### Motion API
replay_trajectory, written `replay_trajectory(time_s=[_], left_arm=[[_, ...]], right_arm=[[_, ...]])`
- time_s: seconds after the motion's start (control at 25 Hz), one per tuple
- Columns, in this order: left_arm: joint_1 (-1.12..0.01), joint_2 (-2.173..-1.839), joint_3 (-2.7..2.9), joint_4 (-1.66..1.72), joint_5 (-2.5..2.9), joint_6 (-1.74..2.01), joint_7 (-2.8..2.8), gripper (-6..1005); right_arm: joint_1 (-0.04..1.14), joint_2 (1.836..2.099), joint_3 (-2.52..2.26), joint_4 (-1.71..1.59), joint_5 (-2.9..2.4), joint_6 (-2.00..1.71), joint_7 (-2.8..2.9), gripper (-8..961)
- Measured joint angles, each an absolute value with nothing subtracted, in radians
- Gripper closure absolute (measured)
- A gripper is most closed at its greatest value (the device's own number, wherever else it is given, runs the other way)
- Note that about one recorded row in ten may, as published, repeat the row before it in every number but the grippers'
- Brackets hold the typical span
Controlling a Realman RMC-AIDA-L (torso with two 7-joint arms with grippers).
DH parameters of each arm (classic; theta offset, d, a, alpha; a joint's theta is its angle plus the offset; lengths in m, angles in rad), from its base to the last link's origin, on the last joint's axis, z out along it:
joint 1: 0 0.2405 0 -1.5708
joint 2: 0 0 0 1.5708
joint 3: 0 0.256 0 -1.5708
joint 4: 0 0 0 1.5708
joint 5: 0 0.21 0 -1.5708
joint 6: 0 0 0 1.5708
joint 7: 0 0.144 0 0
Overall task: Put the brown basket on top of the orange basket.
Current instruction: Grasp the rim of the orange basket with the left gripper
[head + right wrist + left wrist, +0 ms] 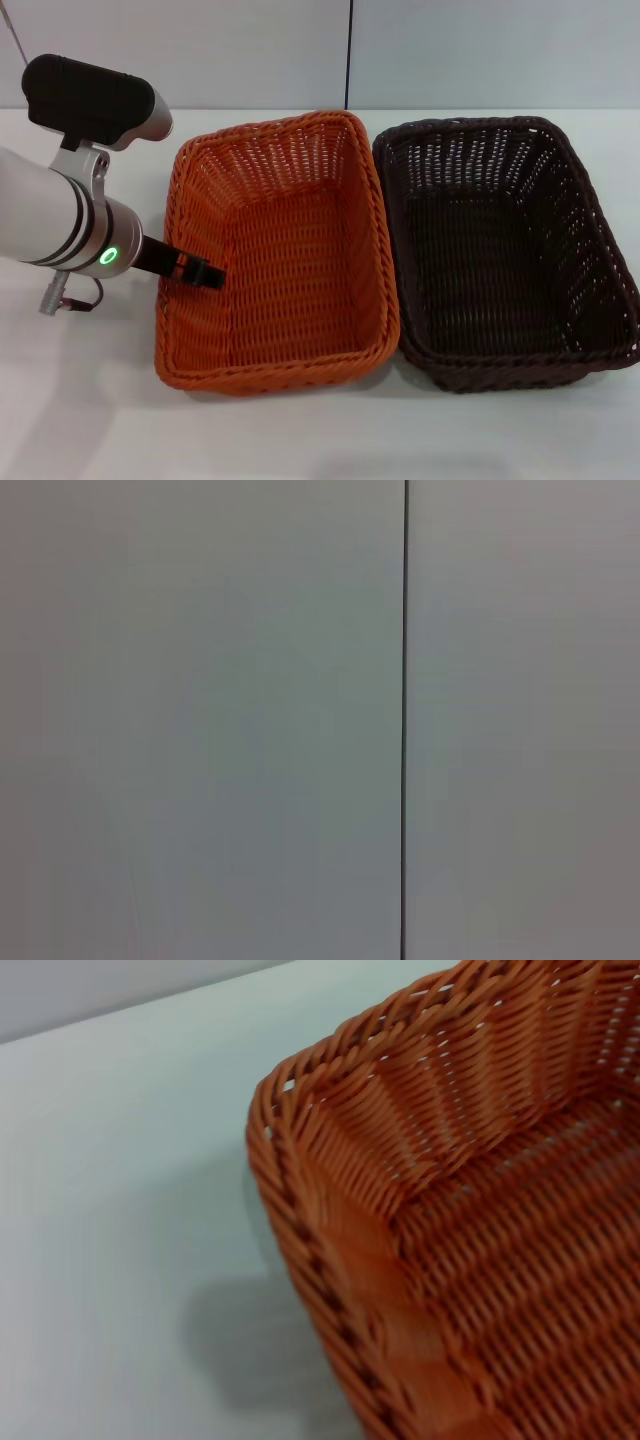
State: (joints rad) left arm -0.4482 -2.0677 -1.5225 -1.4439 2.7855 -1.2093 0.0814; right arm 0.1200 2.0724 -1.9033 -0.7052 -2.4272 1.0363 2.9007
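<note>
- Two woven baskets sit side by side on the white desk [80,400], long sides touching or very nearly so.
- The orange basket [275,250] is on the left, upright and empty, braided rim all round.
- The brown basket [505,250] is to its right, also upright and empty, resting on the desk (not stacked on anything).
- The left arm reaches in from the left, and the left gripper [195,270] shows as a dark tip poking over the orange basket's left rim, above the inside of its left wall.
- Whether that gripper is wide, narrow or pinching the rim, I cannot tell; only one dark tip shows.
- The left wrist view fills with a corner of the orange basket [450,1210] and the desk [120,1210] beside it.
- The right wrist view shows only a pale wall [200,720] with a dark vertical seam; the right gripper is out of sight.
</note>
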Motion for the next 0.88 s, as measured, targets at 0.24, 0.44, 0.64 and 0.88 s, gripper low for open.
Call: replay_trajectory(time_s=[0.24,0.44,0.64,0.88], left_arm=[[-0.457,-2.063,-1.522,-1.44,2.765,-1.211,0.111,236],[-0.449,-2.062,-1.528,-1.451,2.765,-1.211,0.154,328],[-0.44,-2.061,-1.528,-1.477,2.795,-1.204,0.159,587],[-0.442,-2.06,-1.532,-1.485,2.839,-1.201,0.17,688]], right_arm=[[0.12,2.072,-1.902,-0.705,-2.427,1.037,2.901,257],[0.12,2.071,-1.898,-0.709,-2.428,1.043,2.901,257],[0.12,2.07,-1.896,-0.711,-2.428,1.045,2.901,256],[0.12,2.069,-1.895,-0.712,-2.428,1.046,2.901,255]])
